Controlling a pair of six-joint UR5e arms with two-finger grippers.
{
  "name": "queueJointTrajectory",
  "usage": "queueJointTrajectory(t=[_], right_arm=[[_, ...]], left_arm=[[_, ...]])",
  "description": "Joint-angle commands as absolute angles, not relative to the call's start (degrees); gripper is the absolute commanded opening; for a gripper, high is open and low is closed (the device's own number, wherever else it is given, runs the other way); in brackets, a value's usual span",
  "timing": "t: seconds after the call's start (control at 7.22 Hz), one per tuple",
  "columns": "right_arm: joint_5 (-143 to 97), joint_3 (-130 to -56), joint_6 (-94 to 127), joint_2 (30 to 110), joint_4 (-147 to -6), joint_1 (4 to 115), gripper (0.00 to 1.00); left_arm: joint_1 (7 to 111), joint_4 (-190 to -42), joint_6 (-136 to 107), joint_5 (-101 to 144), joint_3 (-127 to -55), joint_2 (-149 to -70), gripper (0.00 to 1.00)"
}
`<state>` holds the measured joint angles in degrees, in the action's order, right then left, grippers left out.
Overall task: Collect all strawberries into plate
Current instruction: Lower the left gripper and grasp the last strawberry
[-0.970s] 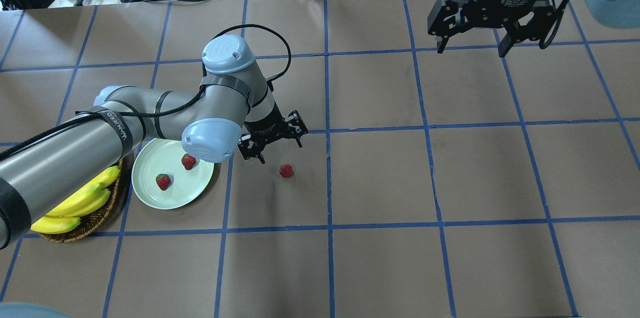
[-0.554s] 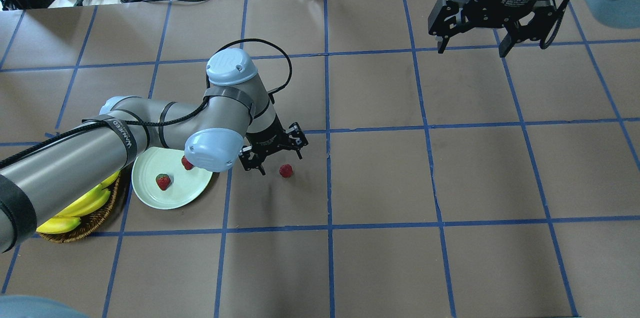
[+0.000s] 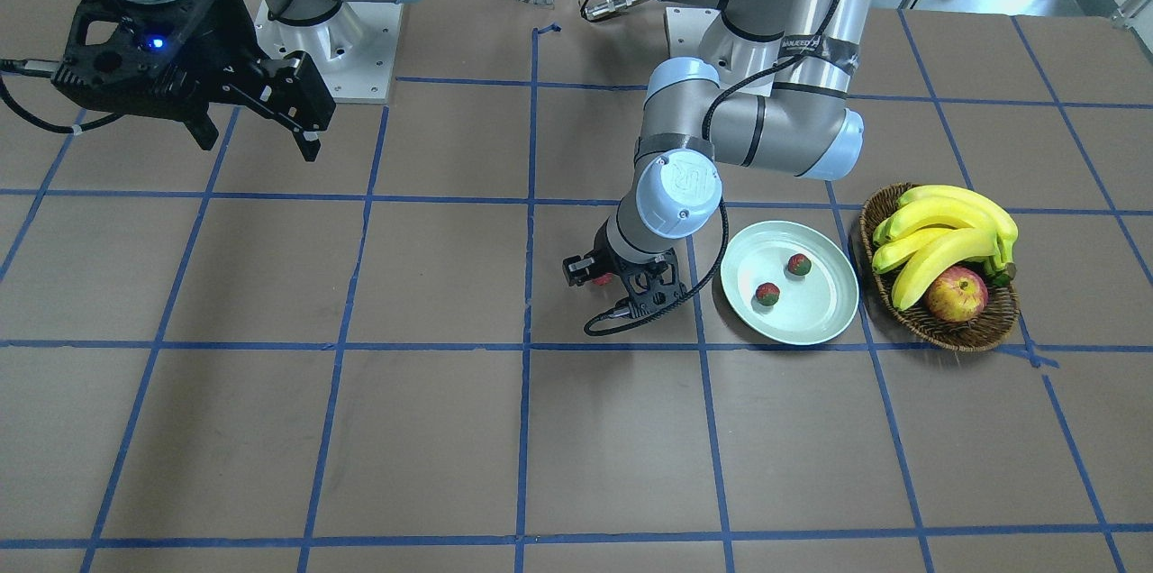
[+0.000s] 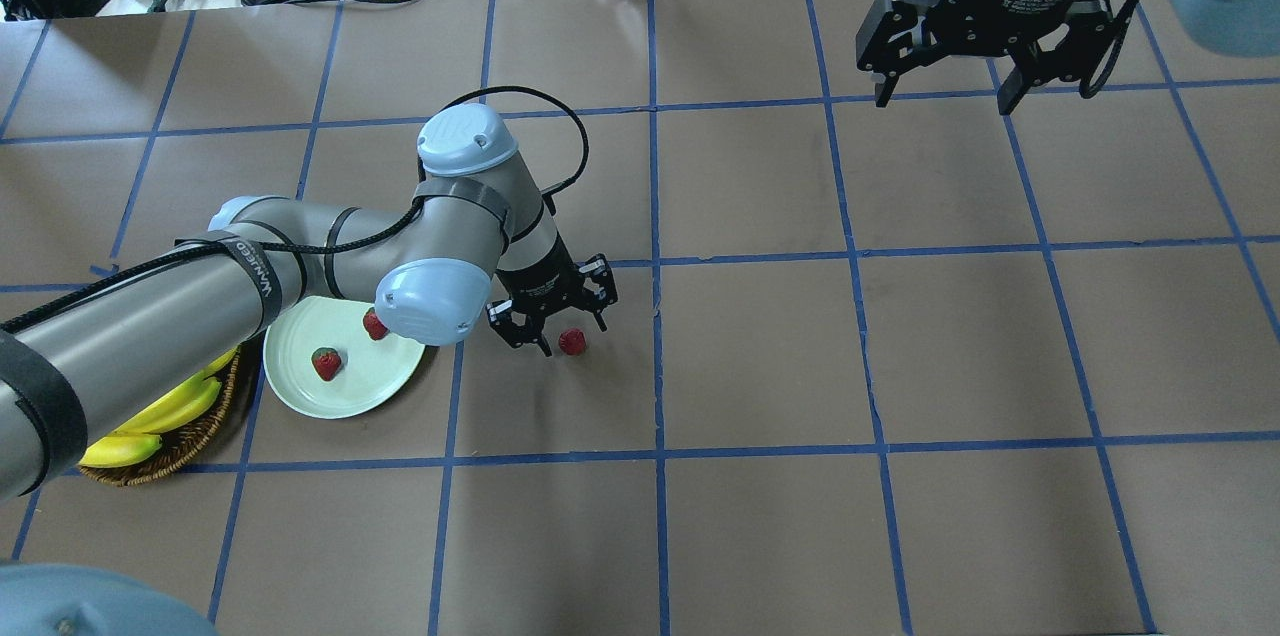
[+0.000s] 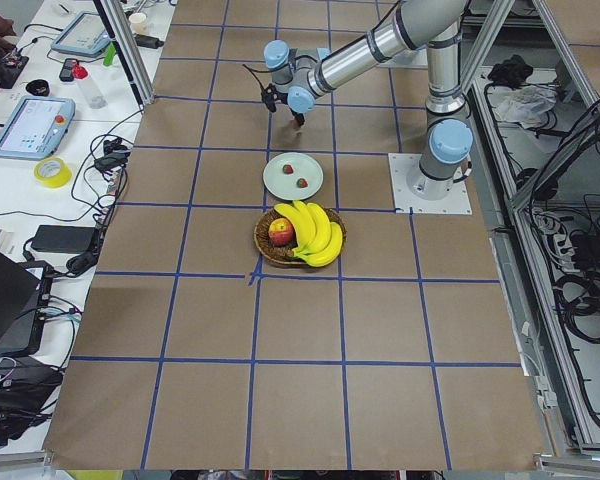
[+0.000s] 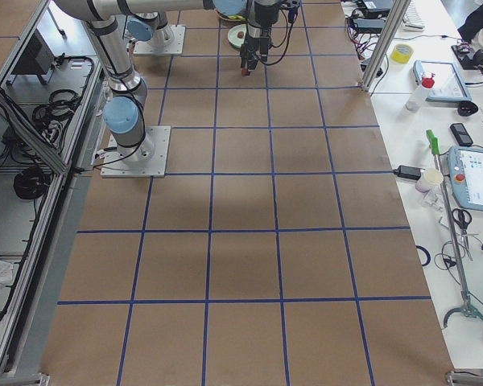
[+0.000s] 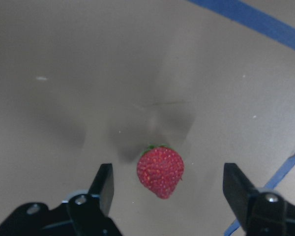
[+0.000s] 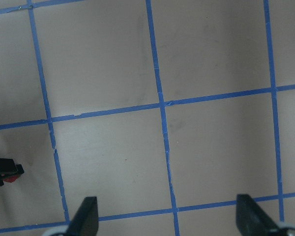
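On the plate (image 4: pixel 352 394) lie two strawberries (image 4: pixel 326 363); left claw (image 4: pixel 575 337) gapes over the third strawberry (image 7: pixel 160 171).

Two strawberries (image 4: pixel 326 363) on plate (image 4: pixel 350 394); third strawberry (image 4: pixel 572 341) on table (image 4: pixel 800 366), right of plate.

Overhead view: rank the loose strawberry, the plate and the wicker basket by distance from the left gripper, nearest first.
1. Loose strawberry, between the left gripper's open fingers.
2. Plate, just left of it.
3. Wicker basket, farthest left, beyond the plate.
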<state>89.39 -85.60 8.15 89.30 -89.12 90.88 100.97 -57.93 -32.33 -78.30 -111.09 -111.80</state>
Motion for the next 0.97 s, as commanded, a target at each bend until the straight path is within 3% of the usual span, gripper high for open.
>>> queueJointTrajectory(t=[0.0,0.14,0.42,0.83], right_arm=[[89.38,-85.61,8.09,89.3,-89.12,90.88,1.0],[89.38,-85.61,8.09,89.3,-89.12,90.88,1.0],[89.38,-85.61,8.09,89.3,-89.12,90.88,1.0],[89.38,-85.61,8.09,89.3,-89.12,90.88,1.0]], left_arm=[[100.9,-58.44,-32.34,-78.22,-111.01,-112.06,0.17],[100.9,-58.45,-32.26,-78.4,-110.83,-112.06,0.0],[100.9,-57.84,-31.56,-79.18,-109.17,-111.02,0.0],[96.19,-68.77,-26.33,-90.66,-97.41,-109.78,0.0]])
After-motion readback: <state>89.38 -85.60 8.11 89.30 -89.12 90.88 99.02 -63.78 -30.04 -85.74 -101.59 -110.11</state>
